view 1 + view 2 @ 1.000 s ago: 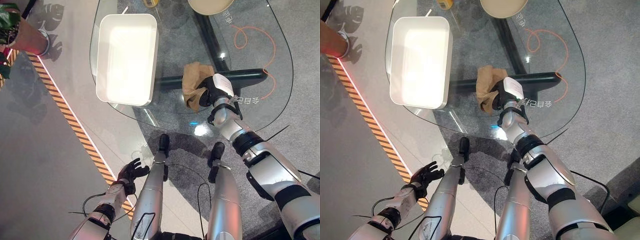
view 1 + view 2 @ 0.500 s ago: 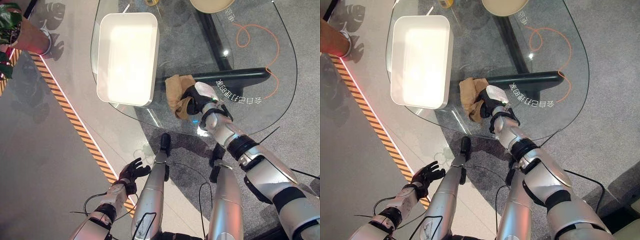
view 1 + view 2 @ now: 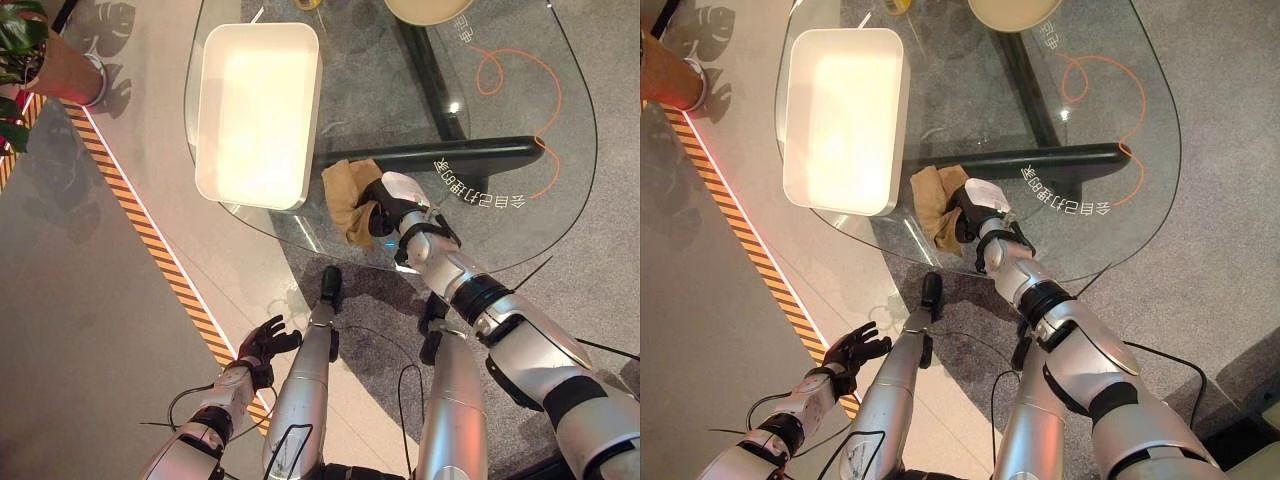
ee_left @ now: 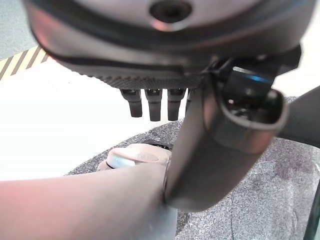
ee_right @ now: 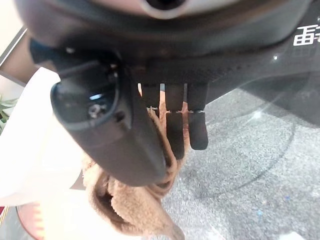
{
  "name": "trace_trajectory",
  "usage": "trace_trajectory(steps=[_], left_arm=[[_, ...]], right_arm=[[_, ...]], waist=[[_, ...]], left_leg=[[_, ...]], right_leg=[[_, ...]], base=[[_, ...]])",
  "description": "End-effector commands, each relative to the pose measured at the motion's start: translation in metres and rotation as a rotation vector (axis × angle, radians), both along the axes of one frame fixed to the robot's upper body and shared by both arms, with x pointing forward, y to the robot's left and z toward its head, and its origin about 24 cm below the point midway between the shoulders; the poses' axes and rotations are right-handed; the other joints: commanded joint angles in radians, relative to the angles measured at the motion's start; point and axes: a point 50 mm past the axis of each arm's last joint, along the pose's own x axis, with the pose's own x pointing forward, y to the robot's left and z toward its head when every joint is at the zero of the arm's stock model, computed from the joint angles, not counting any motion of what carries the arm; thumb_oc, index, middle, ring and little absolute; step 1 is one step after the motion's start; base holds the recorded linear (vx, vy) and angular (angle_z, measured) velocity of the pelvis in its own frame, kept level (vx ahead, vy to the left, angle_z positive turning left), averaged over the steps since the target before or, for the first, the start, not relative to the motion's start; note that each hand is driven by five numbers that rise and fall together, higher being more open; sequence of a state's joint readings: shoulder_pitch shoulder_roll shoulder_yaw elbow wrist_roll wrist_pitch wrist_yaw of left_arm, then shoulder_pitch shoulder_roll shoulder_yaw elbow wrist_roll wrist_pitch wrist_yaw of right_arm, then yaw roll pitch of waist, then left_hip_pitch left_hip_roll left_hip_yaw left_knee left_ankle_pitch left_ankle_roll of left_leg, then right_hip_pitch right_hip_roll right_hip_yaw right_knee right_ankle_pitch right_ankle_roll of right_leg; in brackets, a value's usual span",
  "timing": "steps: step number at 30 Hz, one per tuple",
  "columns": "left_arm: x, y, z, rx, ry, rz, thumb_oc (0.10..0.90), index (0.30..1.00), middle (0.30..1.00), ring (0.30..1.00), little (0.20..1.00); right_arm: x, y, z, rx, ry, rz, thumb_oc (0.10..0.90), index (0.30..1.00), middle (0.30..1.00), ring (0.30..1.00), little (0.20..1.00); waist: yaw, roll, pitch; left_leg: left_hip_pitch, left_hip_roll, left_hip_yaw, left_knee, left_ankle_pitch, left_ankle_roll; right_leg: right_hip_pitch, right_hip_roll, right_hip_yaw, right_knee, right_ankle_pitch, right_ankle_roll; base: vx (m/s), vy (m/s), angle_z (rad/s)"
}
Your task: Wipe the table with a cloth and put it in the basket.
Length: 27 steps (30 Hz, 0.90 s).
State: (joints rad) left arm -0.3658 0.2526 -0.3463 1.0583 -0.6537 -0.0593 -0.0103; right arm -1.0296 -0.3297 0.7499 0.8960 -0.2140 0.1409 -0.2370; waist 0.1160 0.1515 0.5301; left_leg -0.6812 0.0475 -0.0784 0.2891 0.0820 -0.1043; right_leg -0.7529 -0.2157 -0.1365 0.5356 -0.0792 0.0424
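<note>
While right hand grips cloth (beside basket), wiping table.

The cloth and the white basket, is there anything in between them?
No, only bare glass table lies between the cloth and the basket, in both eye views.

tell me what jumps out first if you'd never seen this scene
The right hand pressing a crumpled brown cloth onto the glass table near its front edge. Just to the left of the cloth sits a big white rectangular basket, empty inside. The left hand hangs low beside the table, fingers relaxed, holding nothing.
</note>
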Motion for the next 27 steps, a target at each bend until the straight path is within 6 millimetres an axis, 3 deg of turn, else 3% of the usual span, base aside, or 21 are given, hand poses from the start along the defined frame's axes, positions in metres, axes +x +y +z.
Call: trace_trajectory(steps=[1,5,12,27], left_arm=[[-0.002,-0.006,-0.003,0.003,0.011,-0.026,0.8,0.9,0.9,0.9,0.9],[-0.007,-0.003,-0.006,0.001,0.017,-0.018,0.8,0.9,0.9,0.9,0.9],[-0.012,0.005,-0.008,-0.007,0.018,0.006,0.8,0.9,0.9,0.9,0.9],[-0.019,0.016,-0.011,-0.029,0.018,0.043,0.8,0.9,0.9,0.9,0.9]], right_arm=[[0.006,0.01,0.033,0.128,-0.194,-0.037,0.1,0.3,0.3,0.3,0.2],[0.013,-0.03,0.056,0.229,-0.31,-0.223,0.1,0.3,0.3,0.3,0.2],[0.012,-0.08,0.083,0.314,-0.452,-0.427,0.1,0.3,0.3,0.3,0.2],[-0.009,-0.172,0.099,0.456,-0.624,-0.801,0.1,0.3,0.3,0.3,0.2]], waist=[[0.022,0.017,-0.01],[0.026,0.02,-0.01],[0.02,0.015,-0.01],[0.001,0.019,-0.01]], left_leg=[[-0.042,-0.072,0.081,0.082,-0.039,0.1],[-0.038,-0.068,0.078,0.082,-0.045,0.102],[-0.038,-0.06,0.081,0.087,-0.056,0.108],[-0.042,-0.056,0.095,0.094,-0.073,0.116]], right_leg=[[0.003,0.013,-0.003,-0.106,0.108,0.004],[0.006,0.018,0.0,-0.098,0.102,0.006],[0.002,0.024,0.001,-0.092,0.099,0.009],[0.0,0.026,0.009,-0.099,0.094,0.014]], base=[[0.0,0.0,0.0],[0.0,0.0,0.0],[0.0,0.001,0.02],[0.0,0.001,-0.01]])
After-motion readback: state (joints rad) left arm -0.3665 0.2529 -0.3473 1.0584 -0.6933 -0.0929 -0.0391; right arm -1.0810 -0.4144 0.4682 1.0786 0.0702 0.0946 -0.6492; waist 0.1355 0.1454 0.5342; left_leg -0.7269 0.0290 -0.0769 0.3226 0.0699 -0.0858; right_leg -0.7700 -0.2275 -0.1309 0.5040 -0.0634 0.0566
